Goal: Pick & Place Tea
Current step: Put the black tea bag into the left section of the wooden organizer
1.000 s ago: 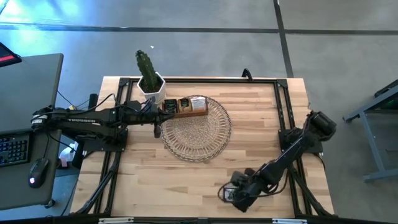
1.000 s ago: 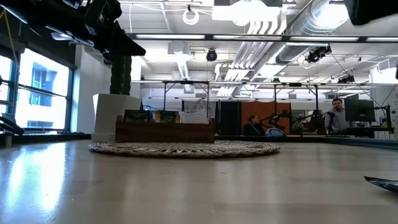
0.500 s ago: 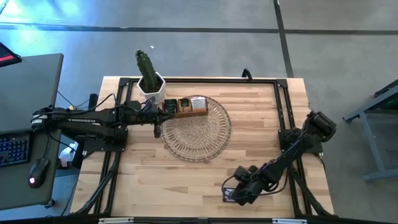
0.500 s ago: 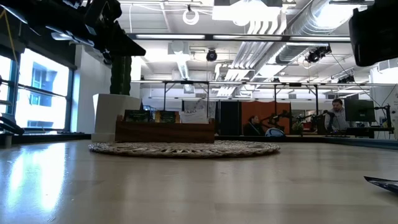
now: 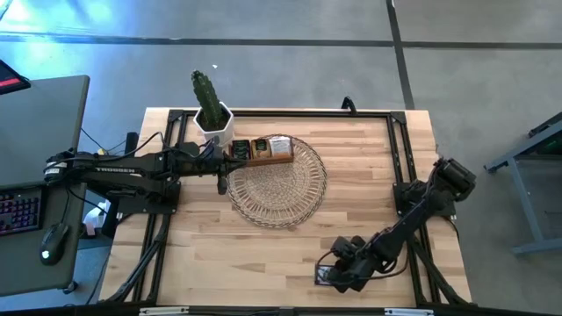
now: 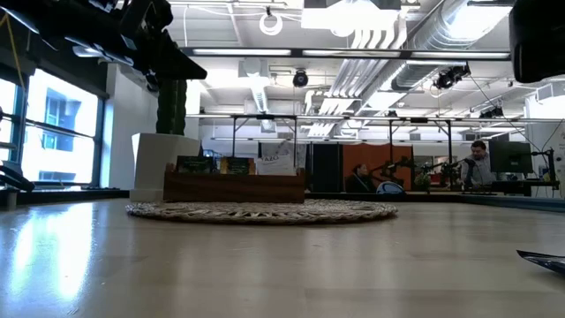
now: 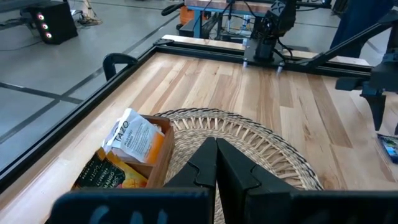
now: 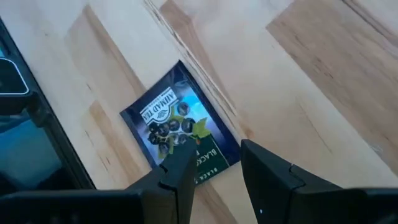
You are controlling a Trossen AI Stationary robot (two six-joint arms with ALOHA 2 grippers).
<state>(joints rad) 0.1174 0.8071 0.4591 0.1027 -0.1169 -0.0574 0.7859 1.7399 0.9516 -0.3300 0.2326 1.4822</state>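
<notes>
A dark blue tea sachet lies flat on the wooden table near its front edge, and its edge shows in the low view. My right gripper hangs open just over the sachet's near corner, fingers slanting down; in the high view it is at the front right. My left gripper is shut and empty, hovering by the left rim of the wicker mat. A wooden box on the mat's far side holds an orange-and-white sachet and a dark one.
A cactus in a white pot stands behind the box at the far left. A black frame rail runs round the table's edges. Bare wood lies between the mat and the sachet. People sit at desks in the room beyond.
My right gripper has come down toward the blue sachet, shifted a little toward the table's right edge and rolled its wrist; its fingers stay open. The sachet has not moved.
</notes>
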